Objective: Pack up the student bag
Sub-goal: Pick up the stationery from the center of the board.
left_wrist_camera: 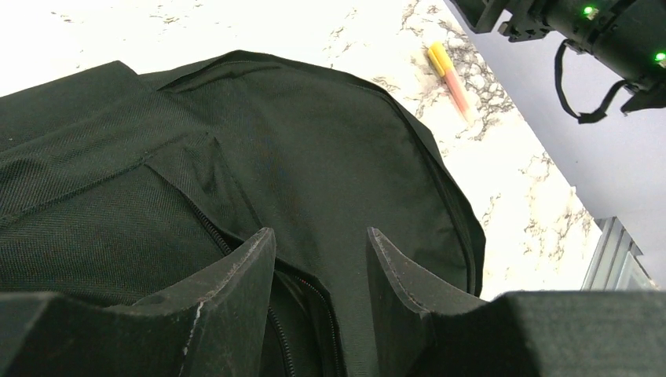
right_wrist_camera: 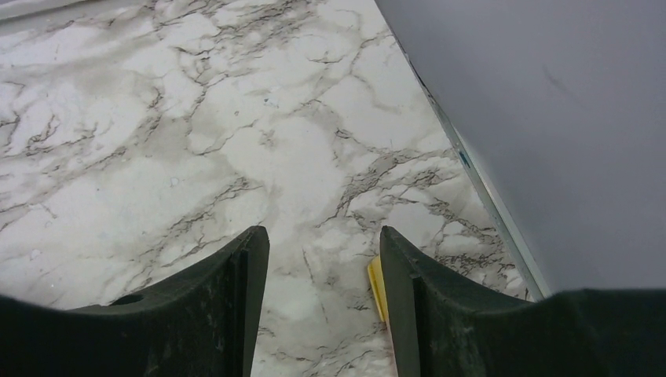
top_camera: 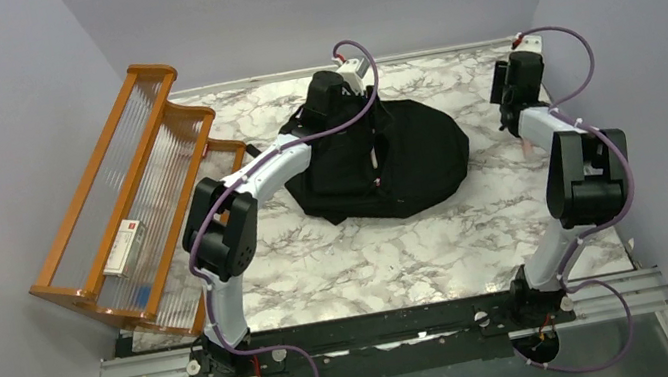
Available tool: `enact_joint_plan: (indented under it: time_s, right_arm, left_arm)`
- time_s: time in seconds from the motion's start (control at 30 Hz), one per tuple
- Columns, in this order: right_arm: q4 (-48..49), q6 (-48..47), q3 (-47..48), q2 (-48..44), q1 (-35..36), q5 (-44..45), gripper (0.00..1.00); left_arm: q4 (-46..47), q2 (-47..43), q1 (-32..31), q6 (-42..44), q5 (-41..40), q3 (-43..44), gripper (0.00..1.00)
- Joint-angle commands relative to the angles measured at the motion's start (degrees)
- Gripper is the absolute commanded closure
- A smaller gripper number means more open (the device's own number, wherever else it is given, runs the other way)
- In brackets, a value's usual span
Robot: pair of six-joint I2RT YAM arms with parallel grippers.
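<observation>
Nearest, a metal rail runs along the near edge of the marble-patterned table, and both arm bases are bolted to it. The near half of the table carries the near part of a rack at the left and the near edge of the bag, with the two arms rising over it.

On the left, an orange wooden rack with ribbed clear panels stands tilted against the left wall. A small white box lies in its near compartment.

Mostly past the middle of the table lies the student bag, black and soft, slumped flat in a rounded heap, a little right of centre and close to the rack. The left arm reaches from its base over the bag's left part. The left hand hangs just above the fabric with its fingers spread and nothing between them. In the left wrist view a zip runs down the bag toward the gap between the fingers. Whether the fingertips touch the cloth cannot be told.

The right arm stretches along the right side. The right hand sits near the far right corner, above bare marble, fingers spread and holding nothing. A yellow and pink marker pen lies on the table between the bag and the right wall. In the right wrist view its yellow end shows just beside the inner face of the right-side finger.
</observation>
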Motion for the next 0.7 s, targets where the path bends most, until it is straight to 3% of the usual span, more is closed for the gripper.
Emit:
enact_joint_plan:
  time_s: [0.0, 0.13, 0.43, 0.67]
  right_arm:
    - [-1.3, -1.0, 4.0, 2.5, -1.0, -1.0, 0.41]
    - [-5.3, -0.1, 5.3, 1.7, -1.3, -0.1, 0.41]
    - [-13.7, 13.6, 2.1, -0.9, -1.0, 8.7, 0.40]
    - [-24.7, 35.4, 3.2, 1.5, -0.9, 15.6, 0.40]
  left_arm:
    - [0.1, -3.4, 0.0, 0.8, 1.7, -0.3, 0.52]
    - [-0.5, -3.4, 0.1, 1.2, 1.5, 0.1, 0.52]
    - [-1.6, -3.2, 0.1, 1.6, 2.0, 0.9, 0.52]
    - [-1.9, -3.5, 0.1, 1.9, 1.6, 0.8, 0.52]
